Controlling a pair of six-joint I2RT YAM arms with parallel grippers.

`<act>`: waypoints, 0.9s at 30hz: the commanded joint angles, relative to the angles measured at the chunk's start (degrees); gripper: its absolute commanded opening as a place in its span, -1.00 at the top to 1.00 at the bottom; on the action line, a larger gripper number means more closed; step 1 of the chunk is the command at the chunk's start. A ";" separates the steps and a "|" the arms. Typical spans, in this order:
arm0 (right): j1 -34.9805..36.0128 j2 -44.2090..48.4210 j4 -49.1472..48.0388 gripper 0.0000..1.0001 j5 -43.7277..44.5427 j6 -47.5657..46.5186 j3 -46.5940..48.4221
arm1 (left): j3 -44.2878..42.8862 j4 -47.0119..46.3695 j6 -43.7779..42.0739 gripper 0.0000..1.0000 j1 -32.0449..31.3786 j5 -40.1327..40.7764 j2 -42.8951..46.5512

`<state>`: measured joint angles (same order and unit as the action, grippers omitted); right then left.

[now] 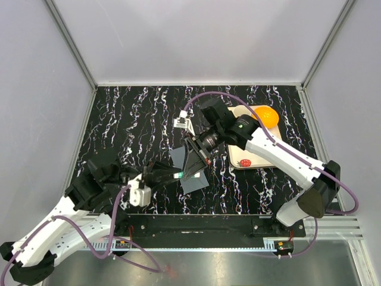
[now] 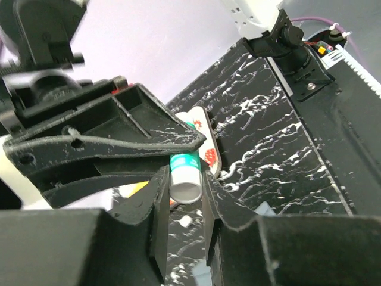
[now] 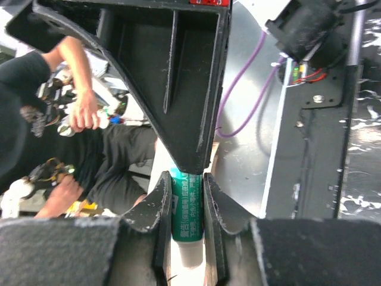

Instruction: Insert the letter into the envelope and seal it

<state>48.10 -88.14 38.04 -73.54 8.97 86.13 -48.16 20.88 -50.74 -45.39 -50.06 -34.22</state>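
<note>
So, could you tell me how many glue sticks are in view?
1. The glue stick is pinched between the left claw and the right claw, over the envelope. Others may be hidden.

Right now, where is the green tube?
In the top view the green tube is mid-table, held between the left gripper and right gripper, by the envelope.

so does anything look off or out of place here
Both arms' jaws grip the same green glue stick at once, close by the envelope. That is the one unusual sight; nothing looks spilled or torn.
</note>
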 commanded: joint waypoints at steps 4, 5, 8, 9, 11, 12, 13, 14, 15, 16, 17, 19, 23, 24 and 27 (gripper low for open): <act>-1.16 4.54 3.72 1.00 26.85 -15.20 5.89 | -3.17 -7.67 27.77 1.00 0.21 9.98 -6.21; -1.08 5.34 3.10 1.00 28.52 -18.52 5.89 | -2.73 -8.92 35.02 1.00 0.47 10.68 -6.56; -0.29 9.11 0.46 1.00 34.06 -27.55 5.19 | -2.11 -11.91 47.08 1.00 1.79 12.35 -8.84; 0.59 10.17 0.02 1.00 37.90 -30.65 4.84 | -2.46 -12.35 49.92 1.00 2.92 12.62 -10.50; 4.45 13.42 -0.95 1.00 41.70 -41.02 2.48 | -3.34 -12.80 58.51 1.00 4.95 11.32 -12.53; 5.68 14.48 -1.30 1.00 45.11 -44.36 1.42 | -4.47 -13.15 61.43 1.00 7.65 10.00 -14.98; 7.26 16.23 -1.91 1.00 47.06 -50.57 -1.11 | -4.92 -14.28 64.51 1.00 9.07 8.59 -16.22; 9.80 17.11 -2.61 1.00 49.00 -53.42 -2.70 | -5.36 -15.34 70.80 1.00 10.57 5.27 -17.45; 11.13 17.99 -3.41 1.00 51.97 -56.32 -5.85 | -5.71 -16.91 74.09 1.00 13.28 3.33 -19.81; 12.10 19.57 -5.41 1.00 53.57 -61.57 -7.62 | -5.63 -20.24 77.51 1.00 14.52 1.30 -21.05; 14.46 20.45 -7.09 1.00 55.59 -64.05 -9.47 | -5.63 -22.10 84.51 1.00 15.49 -2.02 -22.02; 16.49 23.26 -13.39 1.00 61.74 -71.68 -15.53 | -5.02 -26.65 93.92 1.00 17.17 -4.51 -25.01; 19.66 26.43 -24.05 1.00 67.99 -83.13 -24.15 | -1.24 -37.38 110.09 1.00 18.05 -9.78 -28.35; 19.93 26.87 -25.37 1.00 68.78 -84.54 -25.90 | 0.86 -39.84 113.11 1.00 18.05 -10.05 -29.23; 20.19 27.49 -28.11 1.00 70.37 -87.63 -27.50 | 4.99 -49.42 124.80 1.00 18.58 -11.11 -30.99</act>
<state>65.21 -61.21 20.40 -2.13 -67.96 60.66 -46.30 -7.97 51.90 -27.83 -62.11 -63.42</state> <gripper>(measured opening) 0.239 0.255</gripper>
